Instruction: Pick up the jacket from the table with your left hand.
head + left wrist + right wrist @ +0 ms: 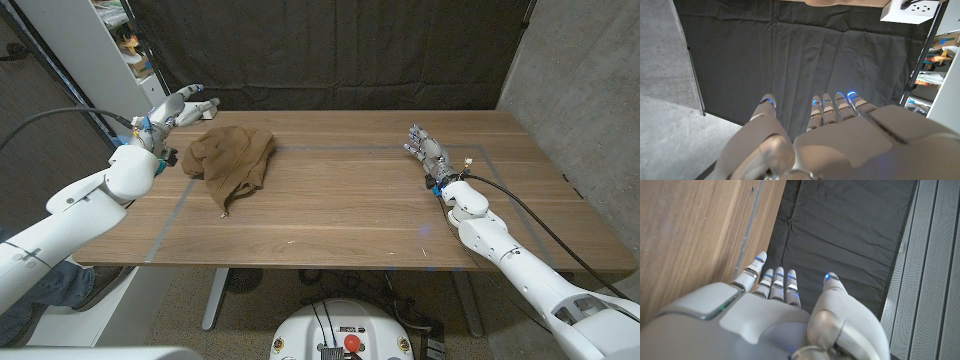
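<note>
A brown jacket (233, 160) lies crumpled on the wooden table (350, 210), toward its far left. My left hand (178, 108) hovers at the table's far left corner, just left of and behind the jacket, fingers stretched out and apart, holding nothing. In the left wrist view that hand (830, 130) points at the black curtain with empty fingers. My right hand (425, 148) hovers over the right side of the table, fingers extended, nothing in it. The right wrist view shows the right hand (775, 305) beside the table's wood, fingers straight.
A black curtain (340, 50) hangs behind the table. A white shelf unit (120, 50) stands at the far left, close to my left hand. A grey wall (580, 80) is at the right. Thin tape lines (170, 225) mark the tabletop.
</note>
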Motion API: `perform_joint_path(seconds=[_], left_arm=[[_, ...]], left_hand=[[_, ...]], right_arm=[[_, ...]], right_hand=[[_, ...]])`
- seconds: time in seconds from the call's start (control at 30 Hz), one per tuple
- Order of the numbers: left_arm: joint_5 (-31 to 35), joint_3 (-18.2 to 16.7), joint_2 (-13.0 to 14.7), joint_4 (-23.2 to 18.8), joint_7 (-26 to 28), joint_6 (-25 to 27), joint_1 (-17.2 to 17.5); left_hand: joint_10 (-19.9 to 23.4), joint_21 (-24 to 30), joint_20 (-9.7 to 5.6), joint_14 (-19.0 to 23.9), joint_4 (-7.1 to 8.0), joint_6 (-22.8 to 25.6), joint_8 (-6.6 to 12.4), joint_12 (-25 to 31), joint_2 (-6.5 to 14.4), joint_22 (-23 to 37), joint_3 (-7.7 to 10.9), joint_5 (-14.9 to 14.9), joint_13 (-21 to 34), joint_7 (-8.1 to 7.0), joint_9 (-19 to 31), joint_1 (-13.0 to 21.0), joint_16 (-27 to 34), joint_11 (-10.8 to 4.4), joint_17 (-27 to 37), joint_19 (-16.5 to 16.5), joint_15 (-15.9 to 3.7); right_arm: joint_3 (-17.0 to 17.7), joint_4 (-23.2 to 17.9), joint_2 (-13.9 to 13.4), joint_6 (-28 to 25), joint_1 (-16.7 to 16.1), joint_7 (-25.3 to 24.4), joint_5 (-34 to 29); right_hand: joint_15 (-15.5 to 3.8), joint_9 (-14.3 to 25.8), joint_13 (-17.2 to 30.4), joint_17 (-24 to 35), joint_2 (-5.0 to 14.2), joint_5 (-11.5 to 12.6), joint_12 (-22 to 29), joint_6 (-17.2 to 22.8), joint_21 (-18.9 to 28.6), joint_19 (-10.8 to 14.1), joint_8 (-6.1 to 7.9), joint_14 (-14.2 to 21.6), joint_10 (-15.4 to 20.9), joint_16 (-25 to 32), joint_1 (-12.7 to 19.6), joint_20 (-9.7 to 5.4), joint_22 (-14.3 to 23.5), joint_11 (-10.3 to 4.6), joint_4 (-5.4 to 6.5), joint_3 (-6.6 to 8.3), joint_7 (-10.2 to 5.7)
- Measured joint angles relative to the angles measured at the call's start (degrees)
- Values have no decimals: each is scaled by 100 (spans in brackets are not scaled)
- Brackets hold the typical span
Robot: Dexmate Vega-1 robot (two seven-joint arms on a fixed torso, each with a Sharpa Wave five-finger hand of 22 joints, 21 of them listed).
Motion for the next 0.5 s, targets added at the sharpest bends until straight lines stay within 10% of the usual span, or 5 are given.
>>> perform_joint_path(seconds=[0.5], left_arm=[[414, 253, 202, -50, -90, 440, -213]], left_hand=[[0, 0, 71, 0, -71, 0, 0, 0, -53, 0, 24, 0, 0, 0, -1, 53, 0, 0, 0, 12, 0]], right_arm=[[11, -107, -55, -34, -46, -49, -27]], right_hand=[[32, 0, 0, 0, 0, 0, 0, 23, 0, 0, 0, 32, 20, 0, 0, 0, 0, -20, 0, 0, 24]])
